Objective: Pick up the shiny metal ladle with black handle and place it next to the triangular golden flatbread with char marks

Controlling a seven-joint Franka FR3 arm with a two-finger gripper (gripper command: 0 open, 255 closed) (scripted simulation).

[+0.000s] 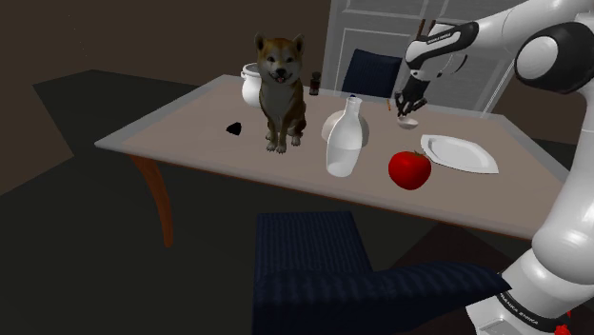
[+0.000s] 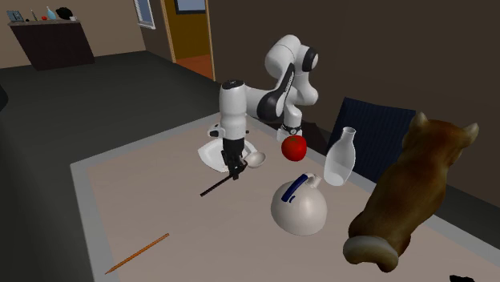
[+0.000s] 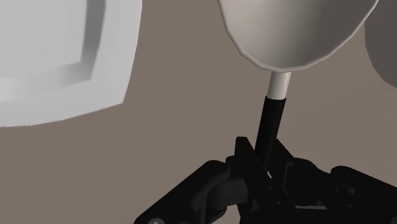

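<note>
Dim room | beige table (image 1: 190,128), grey rim, curved orange-brown leg (image 1: 157,195) | dark blue chair (image 1: 309,252) tucked at table's shoulder-view near side | second blue chair (image 1: 371,71) at table's far side | white panelled door (image 1: 381,29) behind table | dark floor (image 1: 57,190) under table | dark cabinet (image 2: 48,44) well apart from table

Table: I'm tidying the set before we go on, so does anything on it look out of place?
A dog figure stands on the table near a white bottle, which is odd for a dining table. Nothing looks spilled or tipped; the bottle stands upright.
</note>
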